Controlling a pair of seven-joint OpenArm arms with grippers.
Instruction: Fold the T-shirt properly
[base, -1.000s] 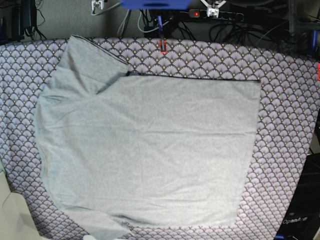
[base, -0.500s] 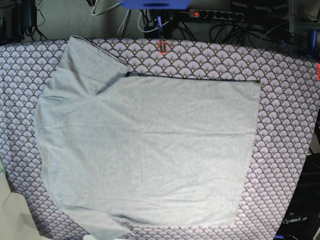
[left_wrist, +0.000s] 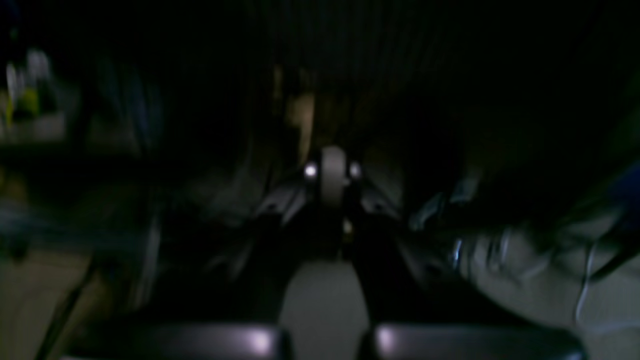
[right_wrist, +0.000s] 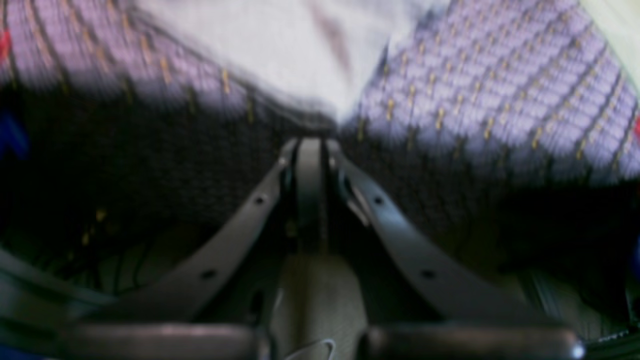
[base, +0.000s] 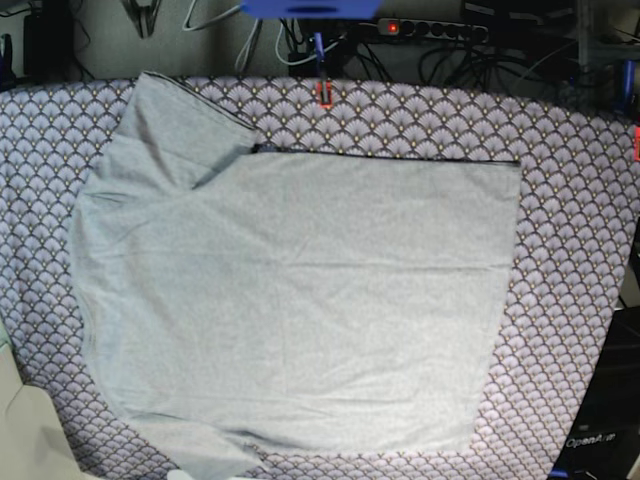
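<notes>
- A table under a purple fan-scale cloth (base: 570, 260) fills the base view, with cables and a power strip (base: 430, 30) along the dark back edge.
- The T-shirt (base: 300, 300) lies spread flat across the cloth, one sleeve (base: 180, 120) angled toward the far left corner, the straight hem on the right, a few shallow wrinkles.
- The right gripper (right_wrist: 310, 150) is clenched on nothing, hanging past the table's far edge, where its own camera shows a tip of the shirt just ahead.
- The left gripper (left_wrist: 332, 172) is also clenched and empty, in a dark blurred view away from the shirt.
- Judged step: none begun; the shirt looks unfolded, both arms off it.
- Next move likely calls for opening the jaws, coming down on a sleeve or side edge, and pinching only the layers meant to be carried over.
</notes>
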